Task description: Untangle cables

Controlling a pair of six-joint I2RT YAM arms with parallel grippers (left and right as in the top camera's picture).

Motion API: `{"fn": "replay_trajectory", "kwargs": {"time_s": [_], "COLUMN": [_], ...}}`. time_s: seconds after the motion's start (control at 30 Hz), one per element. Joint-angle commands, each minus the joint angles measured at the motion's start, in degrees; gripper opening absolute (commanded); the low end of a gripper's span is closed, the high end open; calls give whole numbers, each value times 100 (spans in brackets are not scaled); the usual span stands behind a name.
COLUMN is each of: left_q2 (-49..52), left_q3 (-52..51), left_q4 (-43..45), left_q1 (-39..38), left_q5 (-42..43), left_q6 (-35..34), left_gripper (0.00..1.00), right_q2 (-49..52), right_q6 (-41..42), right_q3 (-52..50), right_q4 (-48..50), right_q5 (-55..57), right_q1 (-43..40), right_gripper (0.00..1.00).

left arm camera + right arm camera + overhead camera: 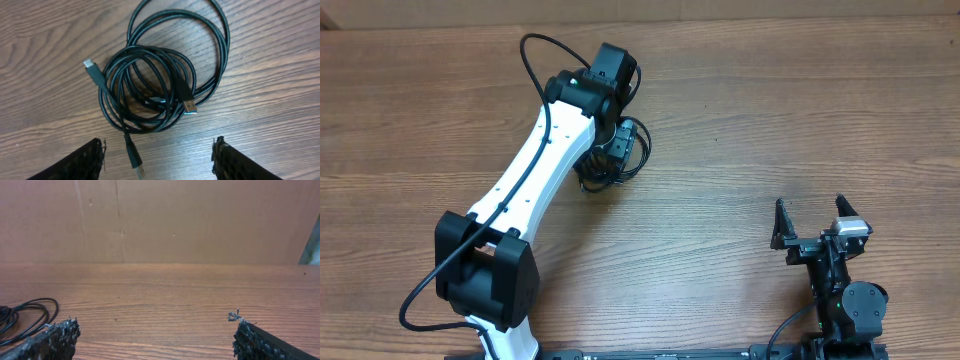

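Observation:
The cables (116, 100) lie as a bundle of thin black loops on the wooden table, seen from straight above in the left wrist view. One metal-tipped plug (189, 106) rests at the bundle's right, a small plug (89, 64) sticks out at its left. A third plug end (136, 162) points down between my fingers. My left gripper (159, 150) hovers over the near edge of the bundle, open, holding nothing. In the overhead view it (615, 150) covers most of the cables (642, 148). My right gripper (810, 215) stands open and empty at the near right, far from them.
The right wrist view shows bare wood ahead of the right gripper (156, 325), a brown cardboard wall (200, 220) behind the table, and a cable loop (30, 315) at the far left. The left arm's own thick black cable (535, 60) arcs over the table.

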Motion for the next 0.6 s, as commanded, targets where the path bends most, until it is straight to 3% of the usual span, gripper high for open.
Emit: {"fn": "replay_trajectory", "kwargs": {"time_s": [0.0,0.03,0.13,0.27,0.37,0.57], "left_q2": [44,42,44,50,50,52], "left_q3": [-367,-479,-807,-1137,-1333,-1644], "left_q4": [46,87,227,619,1115,1823], "left_q1": [20,20,26,35,35,35], "left_q5": [-70,-70,-72,-131,-269,-269], "left_q6": [518,649,946,1003,999,981], "left_gripper": [78,82,83,79,67,68], "right_q2": [-46,-46,-46,-46,-46,-46], "right_q6": [33,33,33,33,33,33], "right_q3": [-59,-59,-59,-59,-59,-59], "right_q4": [33,33,33,33,33,33], "right_q5": [31,31,31,31,31,31], "right_q1": [15,15,15,15,15,15], "right_gripper": [100,100,100,100,100,100]}}
